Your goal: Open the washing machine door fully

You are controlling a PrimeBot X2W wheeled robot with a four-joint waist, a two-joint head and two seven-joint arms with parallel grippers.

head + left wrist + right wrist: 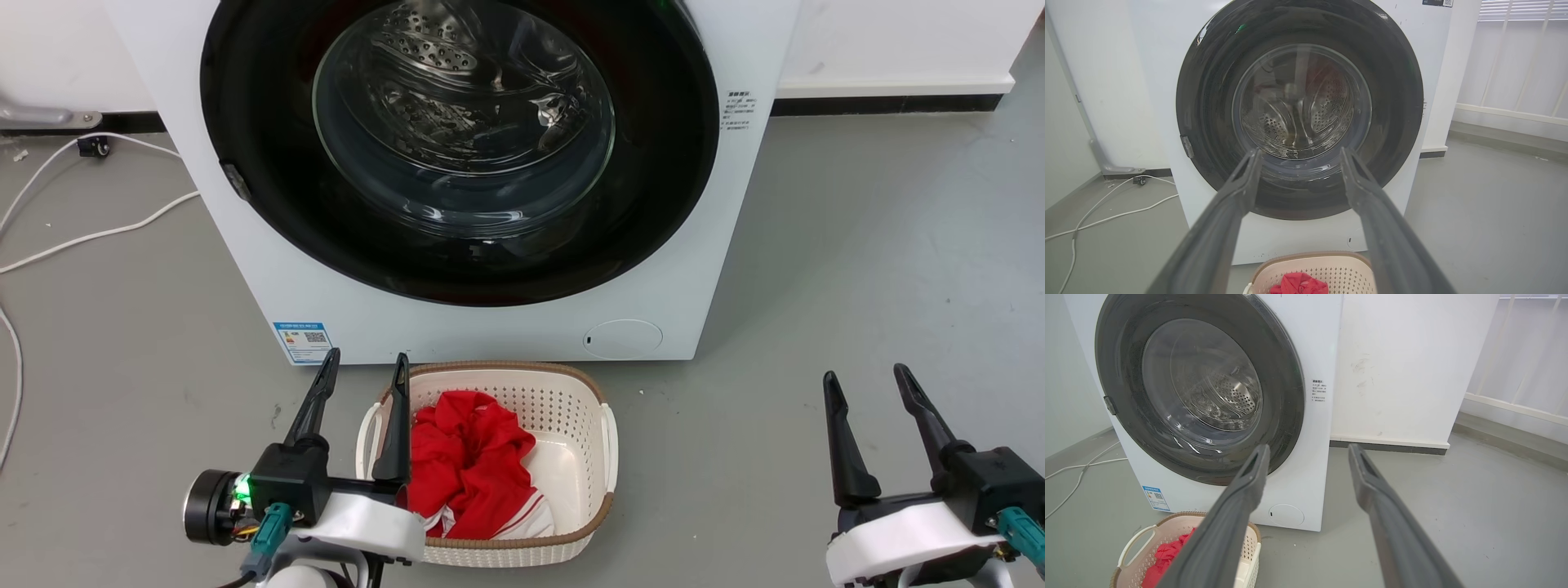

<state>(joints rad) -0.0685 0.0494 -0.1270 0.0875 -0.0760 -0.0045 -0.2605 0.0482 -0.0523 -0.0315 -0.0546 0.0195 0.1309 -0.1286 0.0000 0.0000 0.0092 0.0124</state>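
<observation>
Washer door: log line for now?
door: shut | left gripper: open, empty | right gripper: open, empty | basket: before washer

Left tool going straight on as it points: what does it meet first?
Probably the round glossy black washing machine door, near the lower rim of its glass window; depth is uncertain.

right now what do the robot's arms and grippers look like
The left gripper and right gripper each have two long, dark, tapering fingers on a black block, mounted on a glossy white wrist shell. Each wrist carries a teal plug. The left also has a lit green light, thin orange wires and a round black-and-silver cap.
</observation>
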